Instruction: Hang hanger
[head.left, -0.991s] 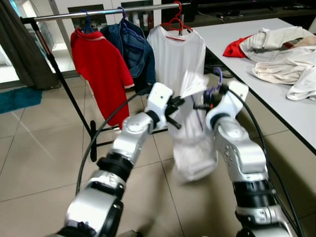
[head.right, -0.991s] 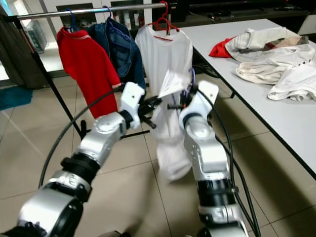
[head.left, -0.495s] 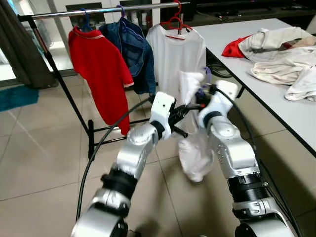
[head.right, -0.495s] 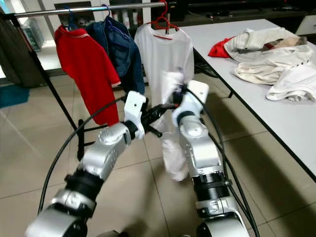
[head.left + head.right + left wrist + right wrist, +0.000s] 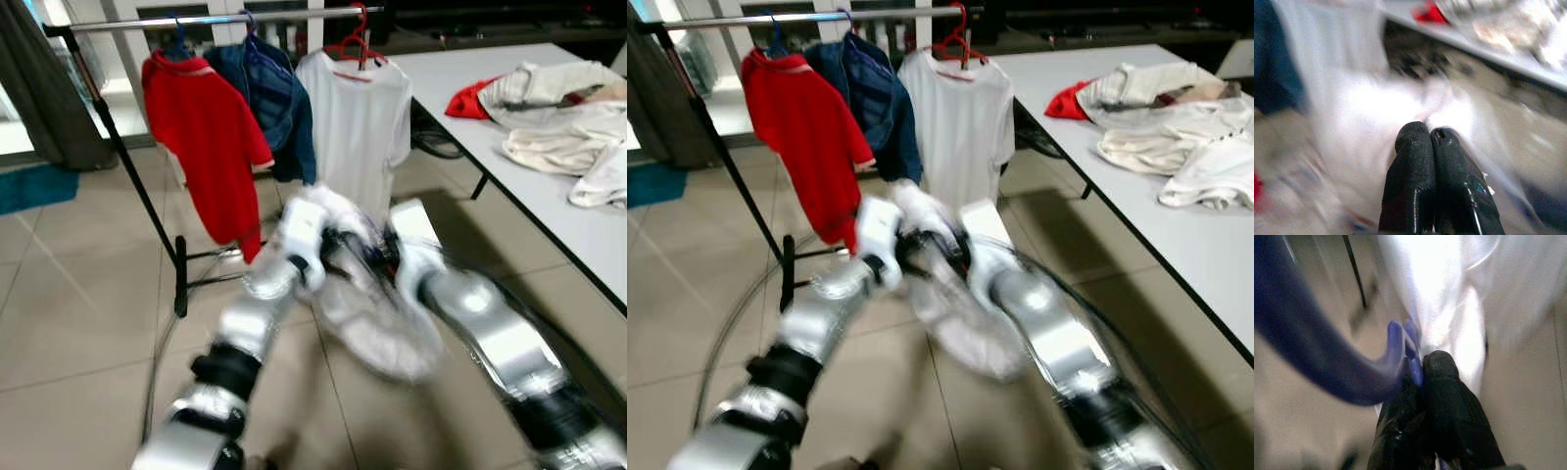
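Note:
Motion blurs the eye views. A white garment (image 5: 380, 328) hangs bunched between my two arms, low in front of the clothes rail (image 5: 196, 20). My right gripper (image 5: 1420, 363) is shut on the neck of a purple hanger (image 5: 1327, 357), whose hook curls beside the fingers, with the white cloth just beyond. My left gripper (image 5: 1423, 131) is shut, its tips pressed into a fold of the same white garment (image 5: 1361, 127). In the left eye view, both grippers meet at about mid-frame, the left gripper (image 5: 333, 245) close beside the right gripper (image 5: 380, 257).
On the rail hang a red shirt (image 5: 201, 147), a denim jacket (image 5: 279, 108) and a white T-shirt (image 5: 358, 127) on a red hanger. A white table (image 5: 519, 191) at the right carries a pile of clothes (image 5: 563, 108). The rail's black stand (image 5: 181, 284) rests on tiled floor.
Both arms have dropped lower and the right one has moved left with the garment, which now sags closer to the floor. The picture has become blurred.

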`<state>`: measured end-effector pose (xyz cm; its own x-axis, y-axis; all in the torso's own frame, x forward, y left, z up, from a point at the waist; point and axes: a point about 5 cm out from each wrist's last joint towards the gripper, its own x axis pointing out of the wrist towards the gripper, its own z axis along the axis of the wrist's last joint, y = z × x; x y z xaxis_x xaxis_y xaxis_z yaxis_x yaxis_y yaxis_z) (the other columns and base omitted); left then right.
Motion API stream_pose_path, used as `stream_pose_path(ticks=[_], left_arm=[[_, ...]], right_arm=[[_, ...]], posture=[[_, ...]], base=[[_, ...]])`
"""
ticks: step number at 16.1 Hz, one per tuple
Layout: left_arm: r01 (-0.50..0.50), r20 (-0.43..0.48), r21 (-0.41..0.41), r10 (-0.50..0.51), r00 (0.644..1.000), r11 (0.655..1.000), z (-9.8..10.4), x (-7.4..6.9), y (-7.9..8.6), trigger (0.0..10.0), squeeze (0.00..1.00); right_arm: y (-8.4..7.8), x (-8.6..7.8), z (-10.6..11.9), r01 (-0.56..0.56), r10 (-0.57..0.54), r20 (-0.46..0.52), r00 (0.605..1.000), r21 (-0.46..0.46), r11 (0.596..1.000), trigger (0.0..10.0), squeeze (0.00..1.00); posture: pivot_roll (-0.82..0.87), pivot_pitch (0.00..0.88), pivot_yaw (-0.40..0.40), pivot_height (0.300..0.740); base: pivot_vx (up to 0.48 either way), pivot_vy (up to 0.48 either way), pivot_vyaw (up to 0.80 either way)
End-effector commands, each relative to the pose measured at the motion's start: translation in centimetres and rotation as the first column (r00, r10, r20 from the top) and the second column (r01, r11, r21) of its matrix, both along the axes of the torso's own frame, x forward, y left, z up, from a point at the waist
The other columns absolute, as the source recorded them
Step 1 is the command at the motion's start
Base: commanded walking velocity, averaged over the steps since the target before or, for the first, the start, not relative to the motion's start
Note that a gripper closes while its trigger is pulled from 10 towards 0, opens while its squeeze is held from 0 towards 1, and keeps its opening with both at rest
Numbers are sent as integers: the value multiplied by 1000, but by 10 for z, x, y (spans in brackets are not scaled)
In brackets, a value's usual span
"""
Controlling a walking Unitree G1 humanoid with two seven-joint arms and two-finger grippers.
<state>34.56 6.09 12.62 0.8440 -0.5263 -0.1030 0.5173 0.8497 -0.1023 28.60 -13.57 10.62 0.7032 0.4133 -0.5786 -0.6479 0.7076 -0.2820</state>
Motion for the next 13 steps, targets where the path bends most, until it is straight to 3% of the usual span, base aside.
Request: stream_pose_path(ticks=[1,3,4,7,8,10,11,12,13], left_arm=[[-19,96,-28,22,995,999,24,7,0,0,0],[-40,93,-23,42,995,999,25,10,2,0,0],[-62,92,-20,63,994,998,25,12,5,0,0],[-81,94,-19,82,992,997,27,15,12,0,0],[-95,76,5,95,993,995,22,15,18,0,0],[-103,52,27,101,994,994,16,14,21,0,0],[-71,50,27,70,996,997,15,13,15,0,0],[-42,51,20,40,998,999,16,11,10,0,0],[46,52,2,-46,998,999,17,5,-5,0,0]], right_arm=[[-7,-10,-4,-71,64,-71,995,-92,993,10000,0],[-18,-14,-1,-100,87,-82,993,-169,981,10000,0],[-13,-8,8,-36,33,-52,998,-54,998,10000,0],[-16,7,15,106,-105,40,994,-25,994,10000,0],[-14,23,42,228,-247,196,949,114,967,10000,0],[-6,27,55,263,-317,206,926,251,932,10000,0],[-6,31,57,327,-387,231,893,259,909,10000,0],[-3,32,57,330,-392,247,886,256,908,10000,0],[6,37,59,346,-424,277,862,289,893,10000,0]], posture=[[-139,0,29,740],[-143,0,30,740],[-144,0,24,740],[-138,0,15,740],[-134,0,10,740],[-135,0,12,740],[-135,0,12,740],[-132,0,12,740],[-130,0,12,740]], base=[[0,0,0],[0,0,0],[0,0,0],[0,0,0],[0,0,0],[0,0,0],[0,0,0],[0,0,0],[0,0,0]])
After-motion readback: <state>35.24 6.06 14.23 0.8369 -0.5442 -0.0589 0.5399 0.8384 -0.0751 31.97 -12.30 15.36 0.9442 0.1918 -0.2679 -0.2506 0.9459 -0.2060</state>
